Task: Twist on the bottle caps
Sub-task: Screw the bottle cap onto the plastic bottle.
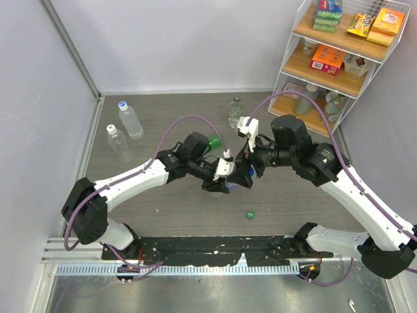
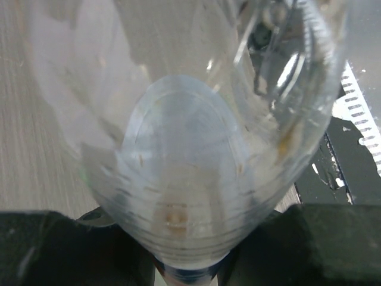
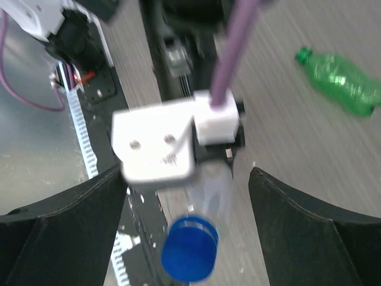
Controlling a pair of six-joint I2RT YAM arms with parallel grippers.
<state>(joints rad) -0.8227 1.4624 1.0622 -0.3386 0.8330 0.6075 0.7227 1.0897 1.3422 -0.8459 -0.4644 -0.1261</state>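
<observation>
My left gripper (image 1: pixel 219 177) (image 2: pixel 187 244) is shut on a clear bottle (image 2: pixel 178 149), which fills the left wrist view between the dark fingers (image 2: pixel 53 247). A blue cap (image 3: pixel 189 256) sits on that bottle's neck. My right gripper (image 1: pixel 245 173) (image 3: pixel 189 238) is open, its fingers (image 3: pixel 65 238) wide on either side of the cap and not touching it. A green bottle (image 3: pixel 342 83) (image 1: pixel 213 141) lies on the table behind the left arm. A green cap (image 1: pixel 249 214) lies loose on the table near the front.
Two clear bottles (image 1: pixel 130 119) (image 1: pixel 119 142) stand at the far left, one with a blue cap, one with a white one. Another bottle (image 1: pixel 234 111) stands at the back centre. A wire rack (image 1: pixel 339 59) of snacks fills the back right corner. A black rail (image 1: pixel 215 248) runs along the near edge.
</observation>
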